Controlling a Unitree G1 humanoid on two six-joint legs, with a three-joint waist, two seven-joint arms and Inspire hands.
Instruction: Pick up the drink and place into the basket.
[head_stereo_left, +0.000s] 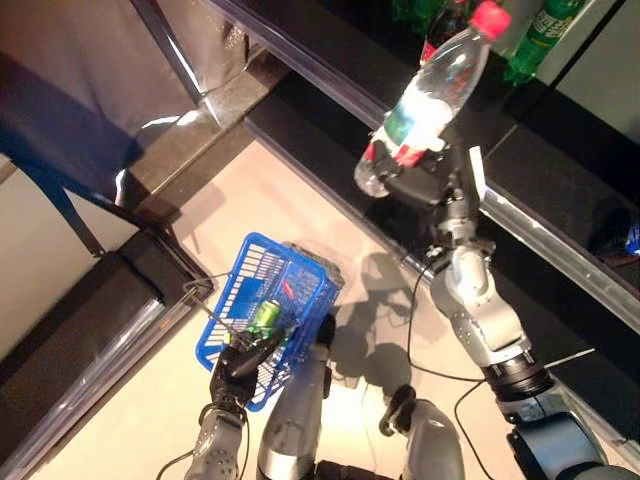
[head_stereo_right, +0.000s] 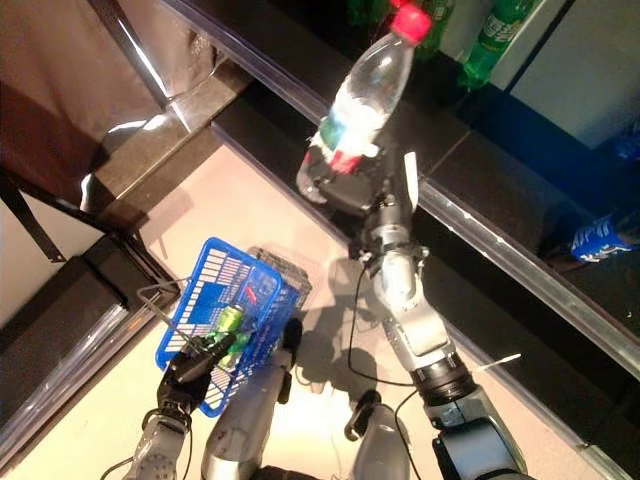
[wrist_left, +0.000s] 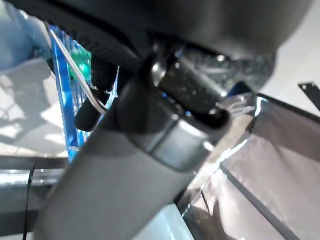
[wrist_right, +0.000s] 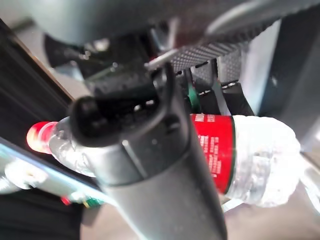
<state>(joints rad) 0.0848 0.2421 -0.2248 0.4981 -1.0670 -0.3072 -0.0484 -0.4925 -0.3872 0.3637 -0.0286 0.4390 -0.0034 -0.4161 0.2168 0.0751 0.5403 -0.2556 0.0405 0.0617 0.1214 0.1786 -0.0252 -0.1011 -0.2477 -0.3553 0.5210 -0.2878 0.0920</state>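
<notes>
My right hand (head_stereo_left: 420, 182) is shut on a clear drink bottle (head_stereo_left: 430, 95) with a red cap and a red and green label, held tilted in the air above the dark shelf edge. The bottle also shows in the right eye view (head_stereo_right: 362, 98) and in the right wrist view (wrist_right: 250, 157), with my fingers (wrist_right: 227, 85) curled round it. My left hand (head_stereo_left: 238, 372) is shut on the thin wire handles of the blue basket (head_stereo_left: 240, 300), which hangs low at the left. A green can (head_stereo_left: 266, 316) lies inside the basket.
A dark shelf (head_stereo_left: 560, 190) with a metal rail runs from the top middle to the right. Green bottles (head_stereo_left: 540, 35) stand at its back. A dark step (head_stereo_left: 190, 130) and glass panel edge lie at the left.
</notes>
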